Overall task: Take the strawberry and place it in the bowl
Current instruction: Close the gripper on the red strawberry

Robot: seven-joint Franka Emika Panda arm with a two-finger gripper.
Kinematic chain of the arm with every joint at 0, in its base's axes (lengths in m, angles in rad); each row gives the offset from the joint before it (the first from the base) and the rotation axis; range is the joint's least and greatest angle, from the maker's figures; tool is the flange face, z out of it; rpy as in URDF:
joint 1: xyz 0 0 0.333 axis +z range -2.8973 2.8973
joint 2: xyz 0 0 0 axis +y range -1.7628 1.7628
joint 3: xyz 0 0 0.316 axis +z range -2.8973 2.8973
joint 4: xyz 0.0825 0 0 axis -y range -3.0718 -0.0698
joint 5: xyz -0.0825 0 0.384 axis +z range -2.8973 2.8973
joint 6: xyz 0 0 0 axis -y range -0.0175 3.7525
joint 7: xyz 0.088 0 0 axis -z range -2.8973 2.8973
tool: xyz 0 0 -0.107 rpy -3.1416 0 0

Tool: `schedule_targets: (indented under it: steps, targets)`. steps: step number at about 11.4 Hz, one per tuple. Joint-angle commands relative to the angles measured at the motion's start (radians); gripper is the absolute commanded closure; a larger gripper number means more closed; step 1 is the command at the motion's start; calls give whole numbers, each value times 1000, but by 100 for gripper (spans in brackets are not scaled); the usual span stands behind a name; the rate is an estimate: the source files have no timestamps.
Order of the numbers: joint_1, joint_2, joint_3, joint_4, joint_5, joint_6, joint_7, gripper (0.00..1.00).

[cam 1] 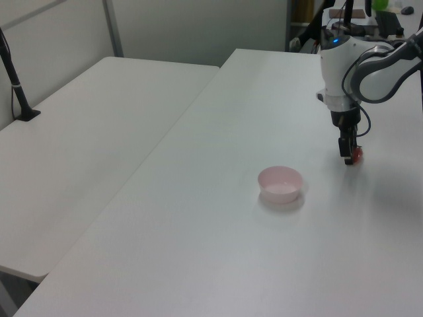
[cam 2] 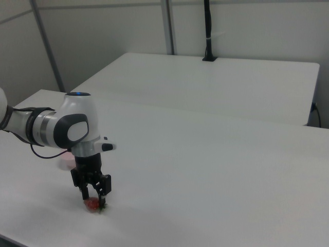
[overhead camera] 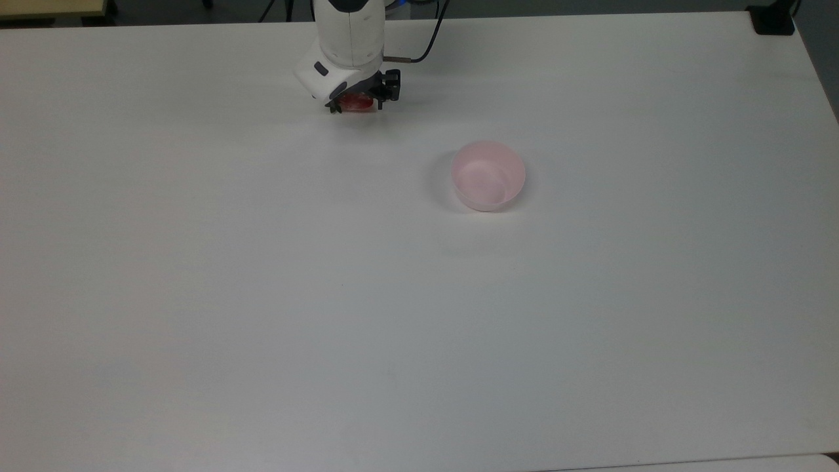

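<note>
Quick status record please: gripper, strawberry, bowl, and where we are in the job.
gripper: down at the table, fingers either side of the strawberry; grip not confirmed
strawberry: on the table between the fingers, partly hidden under the gripper in the top view
bowl: upright, empty, apart from the strawberry, toward the top view's lower right of it
table: white, nothing else on it near the two items
stage: at the grasp; strawberry not yet lifted, bowl not yet reached

Glossy strawberry [overhead camera: 357,101]; smooth plastic bowl [overhead camera: 488,175]; matt table [overhead camera: 419,295].
</note>
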Motion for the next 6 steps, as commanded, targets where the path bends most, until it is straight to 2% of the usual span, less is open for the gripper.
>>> schedule_targets:
  steps: [1, 3, 6]
  targets:
    - [1, -13, 0, 1, -8, -1, 17, 56]
    - [-1, -16, 0, 12, -8, -27, 17, 59]
    - [-1, -24, 2, 148, 5, -141, 11, 59]
